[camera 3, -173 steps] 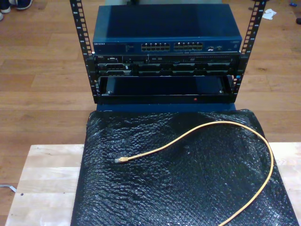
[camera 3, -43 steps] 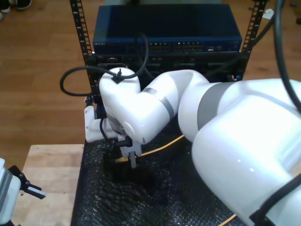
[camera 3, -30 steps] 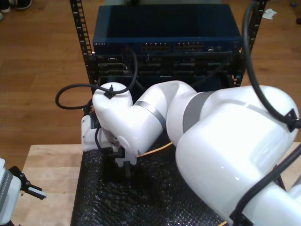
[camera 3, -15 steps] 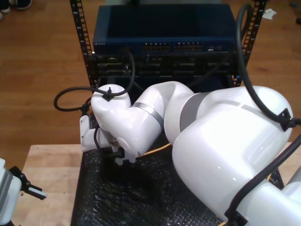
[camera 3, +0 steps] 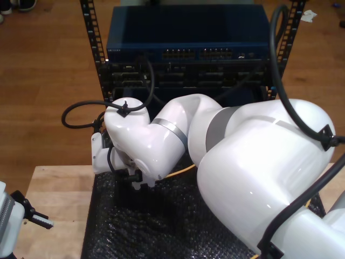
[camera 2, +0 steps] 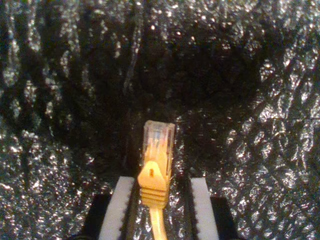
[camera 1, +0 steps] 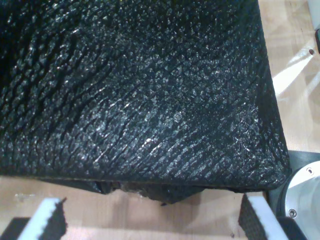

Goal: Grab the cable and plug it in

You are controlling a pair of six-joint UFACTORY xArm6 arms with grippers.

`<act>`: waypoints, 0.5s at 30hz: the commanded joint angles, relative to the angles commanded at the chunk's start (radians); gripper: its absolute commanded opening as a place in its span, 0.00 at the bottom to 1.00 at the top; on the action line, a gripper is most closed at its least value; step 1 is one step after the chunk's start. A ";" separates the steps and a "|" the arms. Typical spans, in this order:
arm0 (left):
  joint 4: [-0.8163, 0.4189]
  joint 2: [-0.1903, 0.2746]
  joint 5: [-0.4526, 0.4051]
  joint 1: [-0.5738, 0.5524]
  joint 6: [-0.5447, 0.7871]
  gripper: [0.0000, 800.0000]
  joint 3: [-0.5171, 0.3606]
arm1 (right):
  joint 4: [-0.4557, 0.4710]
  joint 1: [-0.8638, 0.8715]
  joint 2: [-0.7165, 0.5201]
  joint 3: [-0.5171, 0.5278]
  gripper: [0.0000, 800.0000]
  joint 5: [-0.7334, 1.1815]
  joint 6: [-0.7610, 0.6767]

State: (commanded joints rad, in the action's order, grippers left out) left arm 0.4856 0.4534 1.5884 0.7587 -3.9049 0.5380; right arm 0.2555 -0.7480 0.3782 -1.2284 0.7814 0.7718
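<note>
Barely shifted since a moment ago, my second gripper (camera 2: 158, 207) straddles the cable (camera 2: 154, 187), jaws not yet closed, plug ahead; squeeze behind the boot. My first gripper (camera 1: 150, 220) hangs open, empty.

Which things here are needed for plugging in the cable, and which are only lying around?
Needed:
- thin yellow-orange network cable, with clear plastic plug
- my second gripper, its pads on either side of the cable's boot
- blue network switch with its rows of ports

Only around:
- black bubble-wrap mat
- light wooden table
- my first gripper, open
</note>
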 joint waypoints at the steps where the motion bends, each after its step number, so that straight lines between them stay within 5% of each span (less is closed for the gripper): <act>1: 0.000 0.000 0.000 0.000 -0.002 1.00 0.000 | 0.000 0.000 0.000 0.000 0.23 -0.002 -0.002; 7: 0.000 -0.005 0.000 0.000 0.000 1.00 0.000 | 0.028 -0.012 -0.002 0.003 0.02 -0.012 -0.009; 15: 0.000 -0.005 0.006 0.000 -0.002 1.00 0.006 | 0.083 -0.011 -0.012 0.012 0.01 -0.011 -0.046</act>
State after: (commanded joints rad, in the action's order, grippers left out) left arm 0.4856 0.4488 1.5946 0.7587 -3.9065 0.5441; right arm 0.3383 -0.7587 0.3659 -1.2162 0.7706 0.7258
